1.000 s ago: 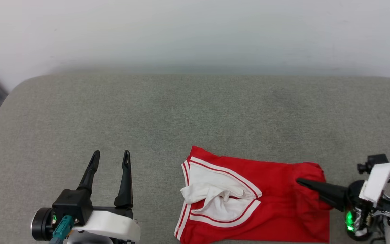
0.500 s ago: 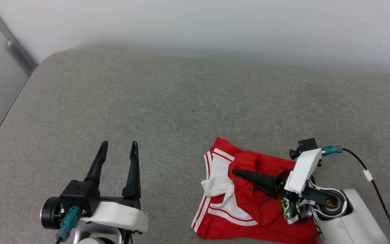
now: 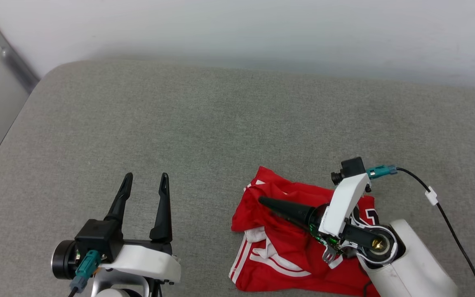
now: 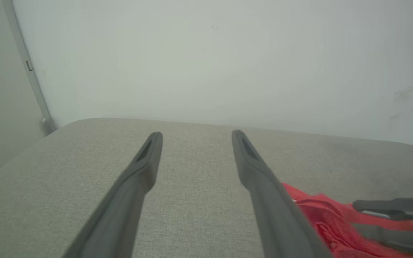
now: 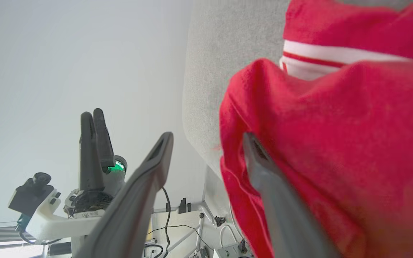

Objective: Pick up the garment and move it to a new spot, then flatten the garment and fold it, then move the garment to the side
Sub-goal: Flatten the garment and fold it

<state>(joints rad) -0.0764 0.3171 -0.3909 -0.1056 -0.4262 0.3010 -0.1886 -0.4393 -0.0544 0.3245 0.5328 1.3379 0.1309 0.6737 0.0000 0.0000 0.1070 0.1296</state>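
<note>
Advanced further toward the robot's left since half a second ago: right gripper (image 3: 263,201), together with the red layer of the garment (image 3: 287,247) draped on it, now hiding most of the white sleeve panel (image 3: 255,235) exposed earlier. Treat the slight shift of the whole head view as camera motion, not object motion. Locate the garment at the near edge of the grey cushion (image 3: 221,123), right of centre, doubled over on itself, with striped trim (image 3: 258,258) showing at its lower left. Read the right gripper as released, not clenched: fingers spread in the right wrist view, red cloth hung over and against one finger (image 5: 264,168), the other bare. Judge this as a sweep-fold, made by carrying cloth pinched between the fingers, now opened to let it go, presumably to lay the right half over the left. Expect slippage off the smooth finger as the gripper withdraws. Note the left gripper (image 3: 146,176) spread and empty, well apart from the garment, pointing toward the wall (image 3: 237,29), probably parked clear of the fold path. Assess progress as mid-fold; flattening of the bunched layer and the final move to the side not yet done.
</note>
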